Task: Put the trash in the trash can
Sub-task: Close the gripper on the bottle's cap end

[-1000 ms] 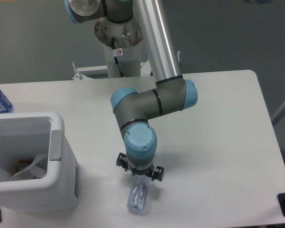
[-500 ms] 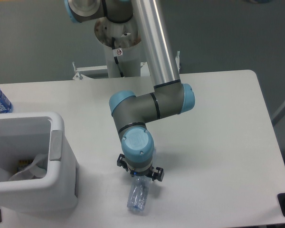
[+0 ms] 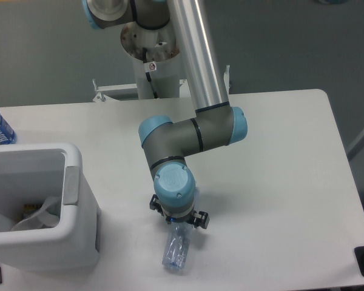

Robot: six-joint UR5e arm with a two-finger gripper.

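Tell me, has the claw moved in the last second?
Yes. The claw has slid slightly left and lower in the picture, toward the crushed bottle, judged against the white bin, which stayed put.

Arm settles lower over the crushed bottle

Over the last second the arm's blue-capped wrist (image 3: 174, 188) has slid a little toward 8 o'clock and dropped nearer the worktop (image 3: 279, 182), the elbow joint drawing in with it. The gripper (image 3: 179, 225) has come down with it, and more of the top end of the crushed bottle (image 3: 176, 250) now shows beside it; whether the jaws have shifted cannot be told.
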